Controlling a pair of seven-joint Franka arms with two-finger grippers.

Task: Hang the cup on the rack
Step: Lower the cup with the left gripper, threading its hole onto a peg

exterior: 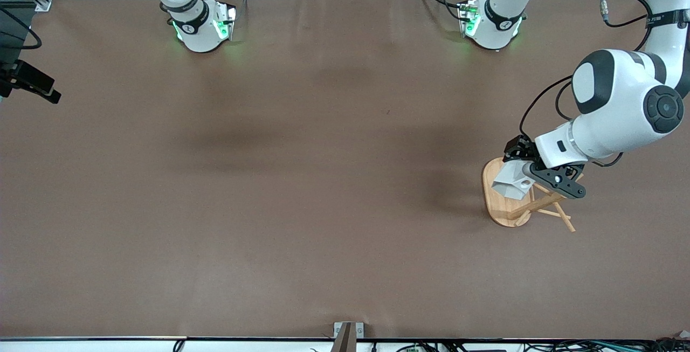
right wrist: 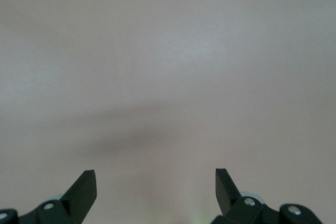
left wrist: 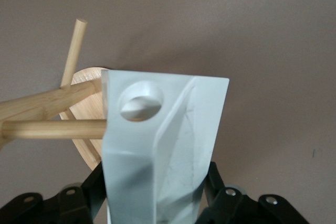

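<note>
On the front view's right side, the left gripper (exterior: 531, 171), fingers pinching the cup (exterior: 513, 182) over the rack (exterior: 498, 204), should line the handle hole (left wrist: 140, 101) up with a peg (left wrist: 55, 129) before sliding on, while the right gripper (right wrist: 156, 184) waits, fingers spread.

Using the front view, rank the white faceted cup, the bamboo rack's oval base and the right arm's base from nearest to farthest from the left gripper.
1. White faceted cup: held in the left gripper, above the rack.
2. Bamboo rack's oval base: on the table beneath the cup.
3. Right arm's base: toward the right arm's end of the table.
</note>
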